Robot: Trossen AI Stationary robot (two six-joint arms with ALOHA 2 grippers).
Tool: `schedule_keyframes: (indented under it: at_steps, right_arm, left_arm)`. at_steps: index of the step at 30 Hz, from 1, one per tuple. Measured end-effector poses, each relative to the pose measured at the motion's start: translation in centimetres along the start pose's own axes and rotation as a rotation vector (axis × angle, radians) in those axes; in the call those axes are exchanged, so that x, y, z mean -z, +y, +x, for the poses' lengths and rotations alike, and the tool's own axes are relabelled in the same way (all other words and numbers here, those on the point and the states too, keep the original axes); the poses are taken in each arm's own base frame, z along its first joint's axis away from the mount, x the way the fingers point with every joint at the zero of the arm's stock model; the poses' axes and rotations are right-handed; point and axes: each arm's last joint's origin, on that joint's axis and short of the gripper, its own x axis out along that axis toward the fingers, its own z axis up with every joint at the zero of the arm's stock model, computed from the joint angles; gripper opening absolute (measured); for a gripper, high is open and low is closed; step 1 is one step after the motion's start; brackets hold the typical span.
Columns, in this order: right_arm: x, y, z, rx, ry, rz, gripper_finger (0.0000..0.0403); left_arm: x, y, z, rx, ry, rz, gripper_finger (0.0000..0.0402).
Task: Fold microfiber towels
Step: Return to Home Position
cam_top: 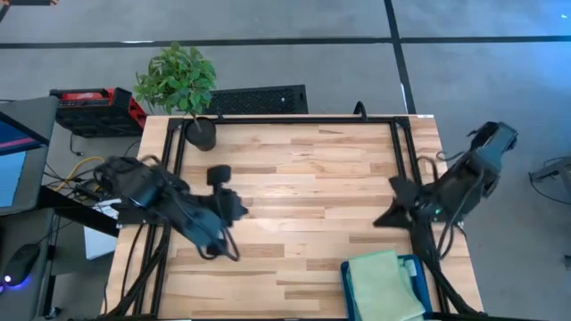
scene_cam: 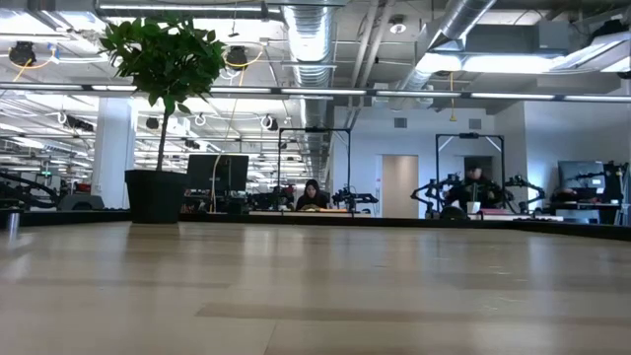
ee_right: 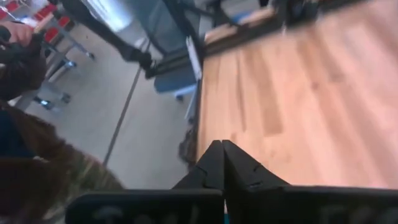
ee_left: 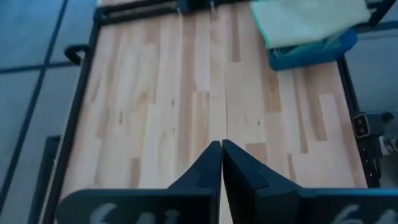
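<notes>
Likely limp and light, the green towel (cam_top: 384, 283) tops the bin (cam_top: 413, 266) at the table (cam_top: 303, 178) corner by the right arm; pinch a hem. Left hand (ee_left: 221, 146) and right hand (ee_right: 222, 144) are far apart.

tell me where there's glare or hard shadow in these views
low view: ceiling lights backlight the plant, leaving it dark, and the table shows a pale sheen; high view: even light, no hard shadows; left wrist view: the green towel in the bin looks bright.
</notes>
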Motion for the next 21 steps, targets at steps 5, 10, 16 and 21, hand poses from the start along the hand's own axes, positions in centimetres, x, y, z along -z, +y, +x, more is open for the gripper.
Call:
schedule_keyframes:
  at_steps: [5,10,16,21]
  right_arm:
    - [-0.9,-1.5,-2.2,0.016,-0.089,-0.103,0.0023]
    - [-1.4,-2.7,-4.2,0.027,-0.161,-0.181,0.0007]
    - [-1.2,-3.8,-5.7,0.038,-0.206,-0.236,0.0012]
    - [0.3,-5.1,-5.9,0.027,-0.232,-0.21,0.001]
  left_arm:
    - [0.7,2.3,-3.1,-0.019,-0.084,-0.02,0.0004]
    - [1.8,4.8,-6.3,-0.087,-0.183,-0.051,0.0001]
    - [3.5,6.8,-8.2,-0.143,-0.232,-0.102,0.0]
    - [6.9,8.1,-8.0,-0.205,-0.199,-0.202,0.0]
